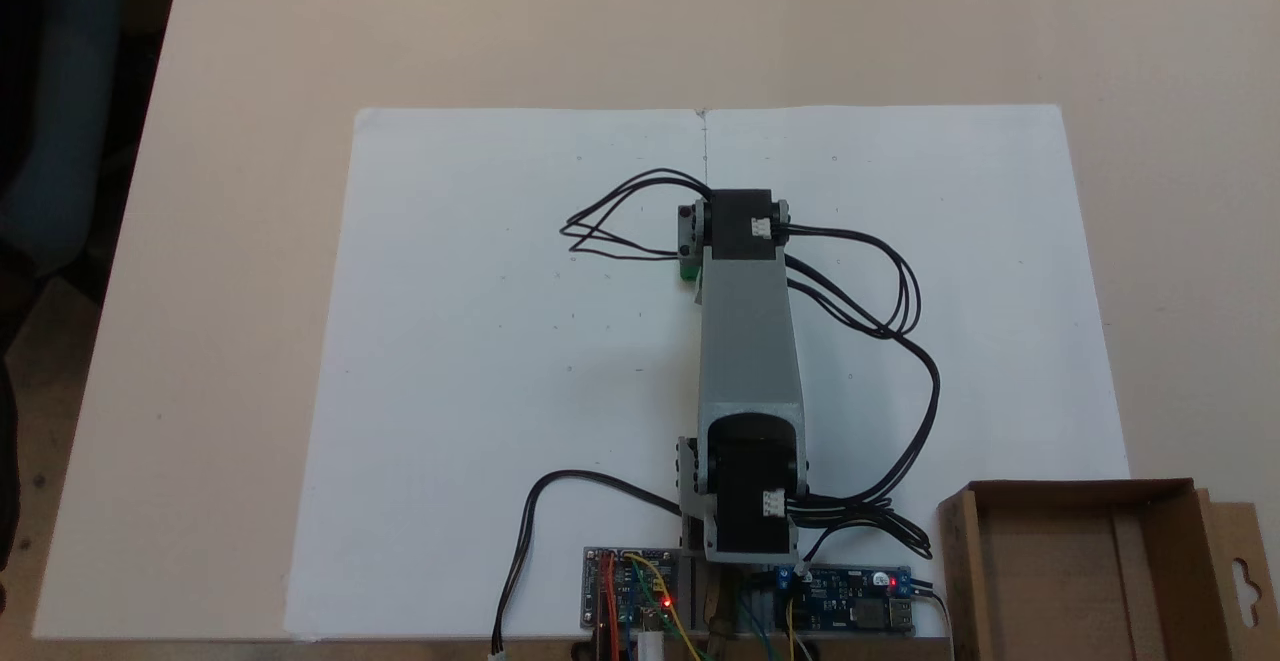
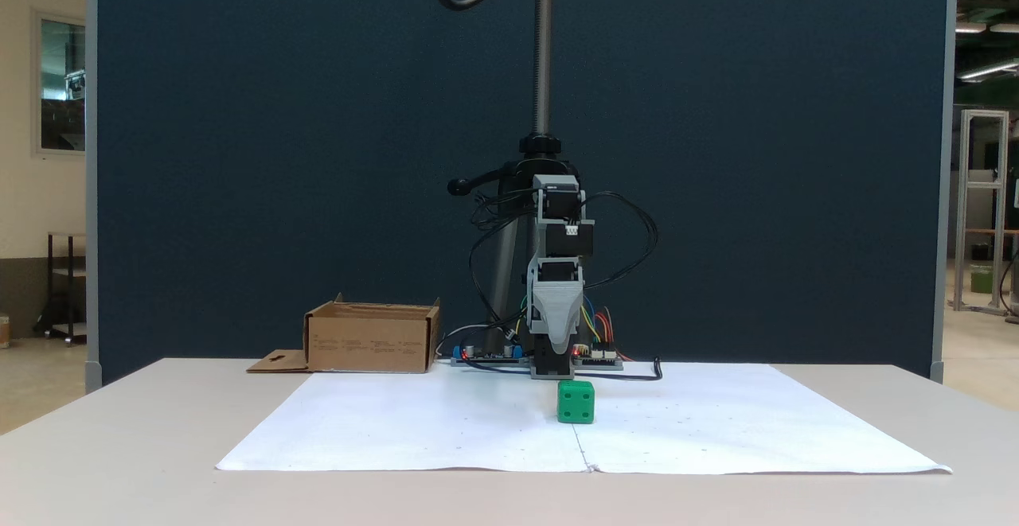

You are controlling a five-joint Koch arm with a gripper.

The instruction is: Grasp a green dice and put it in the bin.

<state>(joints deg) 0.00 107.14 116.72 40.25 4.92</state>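
The green dice (image 2: 575, 401) rests on the white paper (image 2: 446, 430), apart from the arm and nearer the camera than the gripper. From above, only a sliver of the green dice (image 1: 688, 270) peeks out beside the folded grey arm (image 1: 750, 341). My gripper (image 2: 560, 348) hangs tip-down in front of the arm's base, above and behind the dice, holding nothing visible. Its jaws line up one behind the other, so the gap is hidden. The bin (image 1: 1050, 581), a low brown cardboard box, stands empty beside the base; in the front-on fixed view the bin (image 2: 370, 347) is at the left.
Black cables (image 1: 890, 301) loop out on both sides of the arm over the paper. Circuit boards (image 1: 850, 601) with lit red LEDs sit at the base. A stand pole (image 2: 543, 48) rises behind the arm. The bin's flap (image 1: 1240, 581) has a hang-hole.
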